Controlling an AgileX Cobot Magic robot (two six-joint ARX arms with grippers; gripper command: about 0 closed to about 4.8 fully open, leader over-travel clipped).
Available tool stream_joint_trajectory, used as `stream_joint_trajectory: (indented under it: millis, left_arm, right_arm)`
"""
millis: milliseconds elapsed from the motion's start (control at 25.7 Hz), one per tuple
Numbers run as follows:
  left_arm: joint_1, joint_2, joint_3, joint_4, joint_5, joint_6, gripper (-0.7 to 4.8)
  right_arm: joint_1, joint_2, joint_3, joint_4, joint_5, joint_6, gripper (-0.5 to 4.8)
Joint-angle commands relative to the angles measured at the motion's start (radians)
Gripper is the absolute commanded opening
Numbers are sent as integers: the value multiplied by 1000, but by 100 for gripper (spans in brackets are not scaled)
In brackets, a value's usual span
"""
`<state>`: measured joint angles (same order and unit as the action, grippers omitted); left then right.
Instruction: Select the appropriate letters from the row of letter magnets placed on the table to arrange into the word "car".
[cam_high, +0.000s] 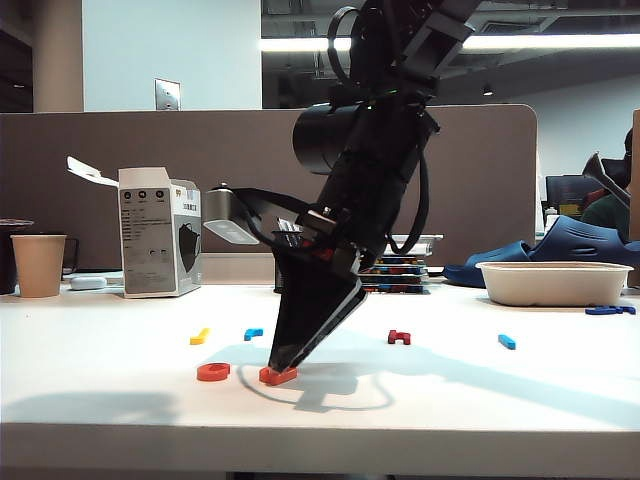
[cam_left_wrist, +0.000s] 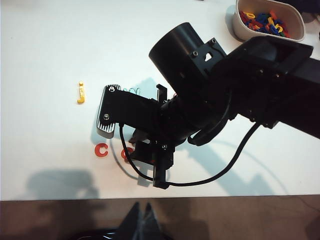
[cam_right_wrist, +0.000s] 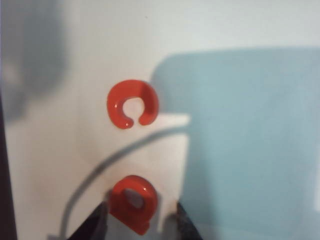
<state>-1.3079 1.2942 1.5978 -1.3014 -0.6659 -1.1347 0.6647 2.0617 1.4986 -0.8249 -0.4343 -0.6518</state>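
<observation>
An orange-red "c" lies near the front of the table, and it also shows in the right wrist view as the "c". Just right of it lies the orange-red "a". My right gripper points down over the "a" with its jaws open. The letter rests on the table between the fingers, with a gap on one side. A blue hooked "r" lies further back. My left gripper hangs shut and empty, beyond the table's front edge.
Further back on the table lie a yellow letter, a dark red letter and a blue bar. A paper cup and a box stand at the back left. A white bowl of letters stands at the back right.
</observation>
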Motion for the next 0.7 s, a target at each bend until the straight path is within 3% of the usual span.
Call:
stream_joint_trajectory:
  millis: [39, 701]
  left_arm:
    - [0, -2, 4, 2, -8, 1, -5]
    - [0, -2, 4, 2, -8, 1, -5]
  right_arm:
    - [3, 6, -5, -2, 32, -3, 171]
    - [1, 6, -5, -20, 63, -80, 171]
